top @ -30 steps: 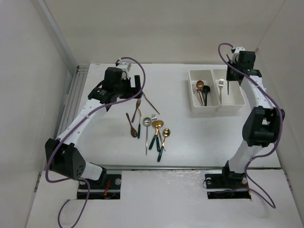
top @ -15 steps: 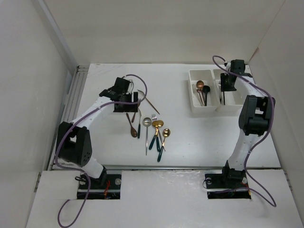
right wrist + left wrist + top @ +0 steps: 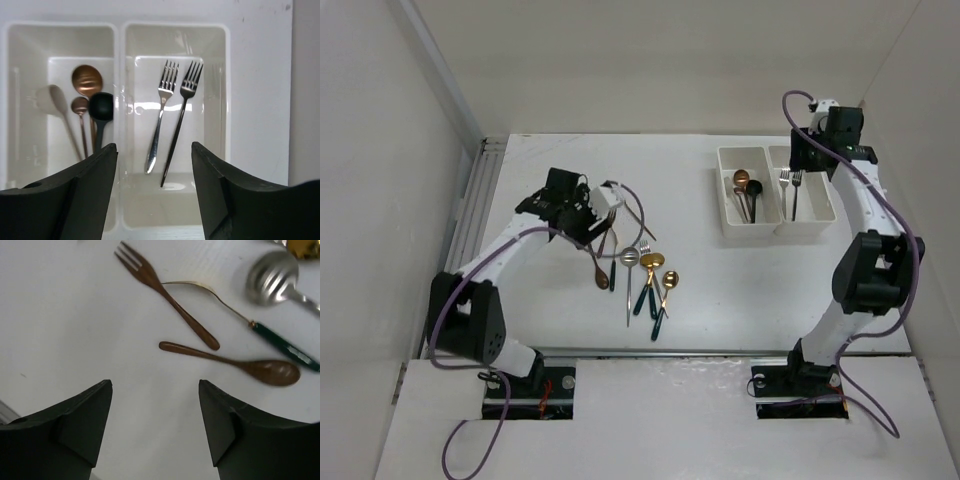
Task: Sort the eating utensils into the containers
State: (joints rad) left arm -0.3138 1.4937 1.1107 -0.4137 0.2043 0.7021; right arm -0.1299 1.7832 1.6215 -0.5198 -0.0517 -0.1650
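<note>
The main risk sits in the near pile point(image 3: 650, 263). The wood spoon point(image 3: 230, 362) lies just beside the wood fork point(image 3: 165, 305), and a green-handled piece point(image 3: 285, 342) reaches the fork's neck with its tip. An off-centre close could therefore pinch two at once or drag a neighbour into the silver spoon point(image 3: 272, 272). Slim handles lying flat on the desk point(image 3: 60, 315) may also slip free. Farther off, a mixed grab would drop a fork among the spoons point(image 3: 86, 80) in the tray point(image 3: 172, 25). The left gripper point(image 3: 155, 386) points down just short of the wood spoon's handle end, jaws partly apart and empty. The right gripper point(image 3: 153, 146) hovers over the tray's fork side, jaws apart and holding nothing, with two forks point(image 3: 168, 82) beneath.
</note>
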